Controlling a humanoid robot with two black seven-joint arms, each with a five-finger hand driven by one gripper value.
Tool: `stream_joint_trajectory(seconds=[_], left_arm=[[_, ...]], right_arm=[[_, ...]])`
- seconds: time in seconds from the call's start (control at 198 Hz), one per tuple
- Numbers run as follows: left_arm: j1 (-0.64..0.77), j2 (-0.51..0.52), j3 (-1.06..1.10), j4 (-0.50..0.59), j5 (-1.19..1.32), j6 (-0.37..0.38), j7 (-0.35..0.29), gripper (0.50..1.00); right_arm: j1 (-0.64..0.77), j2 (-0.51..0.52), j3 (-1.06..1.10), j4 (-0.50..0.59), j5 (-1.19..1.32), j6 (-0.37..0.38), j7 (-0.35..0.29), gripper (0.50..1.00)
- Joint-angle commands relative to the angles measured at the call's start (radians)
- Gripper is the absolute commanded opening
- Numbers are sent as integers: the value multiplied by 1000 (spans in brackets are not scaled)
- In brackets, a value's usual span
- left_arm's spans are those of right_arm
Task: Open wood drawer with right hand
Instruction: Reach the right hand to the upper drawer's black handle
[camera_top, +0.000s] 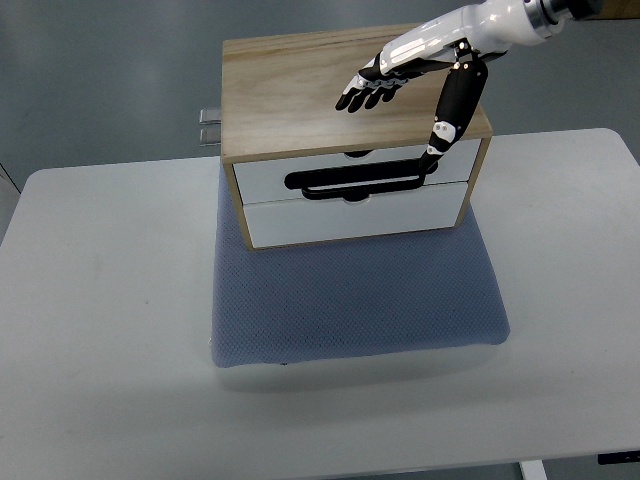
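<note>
The right arm comes in from the upper right corner, white-shelled at the wrist. Its robot hand (400, 75) is held flat with four fingers (372, 92) stretched leftward and close together, while the black thumb (452, 115) points straight down, apart from them.

A small wooden drawer cabinet (300, 95) with a light wood top and two white drawer fronts is seen directly beneath the right hand (400, 70). The upper drawer (260, 180) is shut or nearly so, its dark handle slot met by the hand's thumb tip. The lower drawer (350, 220) is closed, below the hand.
</note>
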Motion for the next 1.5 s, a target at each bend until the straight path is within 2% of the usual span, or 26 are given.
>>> stream_joint_trajectory(seconds=[0.0, 0.167, 0.435, 0.567, 1.027, 1.032, 1.139, 1.144, 1.493], left_arm=[[0, 0, 0, 0, 0, 0, 0, 1000], [0, 0, 0, 0, 0, 1, 0, 1000], [0, 0, 0, 0, 0, 1, 0, 1000], [0, 0, 0, 0, 0, 0, 0, 1000], [0, 0, 0, 0, 0, 0, 0, 1000], [0, 0, 0, 0, 0, 0, 0, 1000], [0, 0, 0, 0, 0, 0, 0, 1000], [0, 0, -2, 0, 0, 1, 0, 1000], [0, 0, 0, 0, 0, 0, 0, 1000]], right_arm=[[-21, 20, 2, 0, 0, -9, 2, 940], [-34, 34, 2, 1, 0, -10, 2, 940], [-91, 65, 4, -2, 0, -59, 0, 942], [-137, 83, 15, -8, 8, -102, -60, 940], [-157, 95, 27, -5, 63, -99, -176, 940], [-157, 97, 27, -5, 72, -101, -201, 940], [-157, 100, 27, -3, 74, -104, -230, 938], [-156, 102, 27, -3, 75, -104, -245, 938], [-157, 126, 25, -3, 75, -138, -281, 938]])
